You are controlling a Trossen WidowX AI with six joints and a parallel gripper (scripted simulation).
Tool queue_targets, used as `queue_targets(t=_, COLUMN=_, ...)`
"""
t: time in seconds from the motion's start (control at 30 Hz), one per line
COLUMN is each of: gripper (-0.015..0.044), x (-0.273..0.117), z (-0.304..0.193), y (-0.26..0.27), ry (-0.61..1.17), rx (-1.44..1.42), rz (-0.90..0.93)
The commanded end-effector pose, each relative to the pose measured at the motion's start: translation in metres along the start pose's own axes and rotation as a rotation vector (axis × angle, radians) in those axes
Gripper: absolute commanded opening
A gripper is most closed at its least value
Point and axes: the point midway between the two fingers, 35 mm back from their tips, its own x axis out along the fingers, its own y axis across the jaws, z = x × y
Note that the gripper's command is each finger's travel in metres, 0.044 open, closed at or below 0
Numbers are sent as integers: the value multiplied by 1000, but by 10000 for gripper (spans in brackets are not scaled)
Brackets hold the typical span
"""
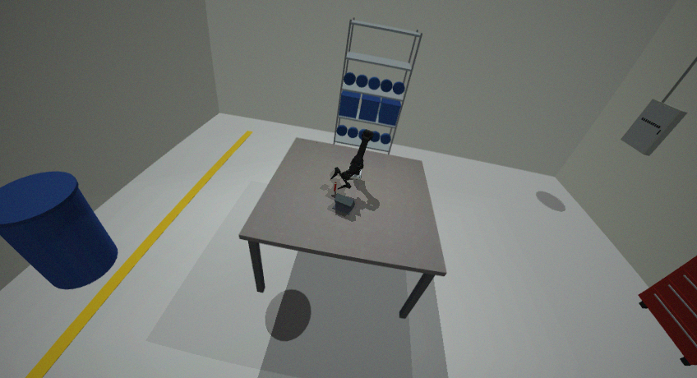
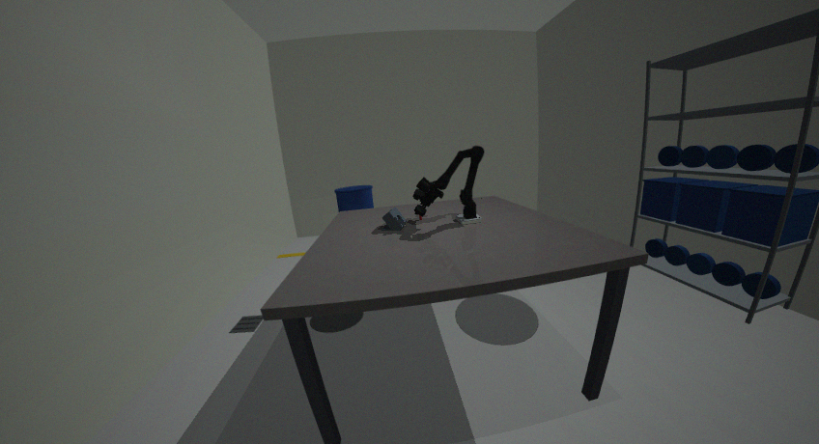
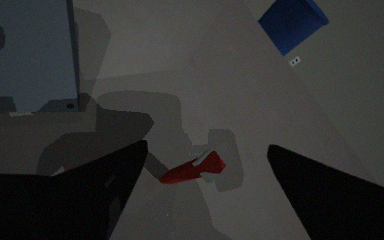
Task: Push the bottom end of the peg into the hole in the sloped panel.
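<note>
The red peg stands on the table near the sloped panel. In the wrist view it looks slanted, with pale grey pieces beside its wider end. My gripper is open and empty. Its fingers stand wide on either side of the peg in the wrist view, and the peg's wider end shows slightly below the line between the fingertips. The blue-grey sloped panel is at the upper left of the wrist view, partly in shadow. I cannot clearly make out its hole.
The table carries the arm, peg and panel. The panel stands close to the left finger's side in the wrist view. A blue bin and a shelf rack are beyond the table.
</note>
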Motion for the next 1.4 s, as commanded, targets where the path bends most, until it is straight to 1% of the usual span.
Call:
queue_targets(t=0.0, gripper=440, x=3, z=4, y=1, ry=33, rx=-105, rz=23)
queue_targets(t=0.67, gripper=440, x=12, z=14, y=0, ry=164, rx=-609, rz=172)
queue_targets(t=1.37, gripper=440, x=13, z=20, y=-6, ry=226, rx=-1098, rz=412)
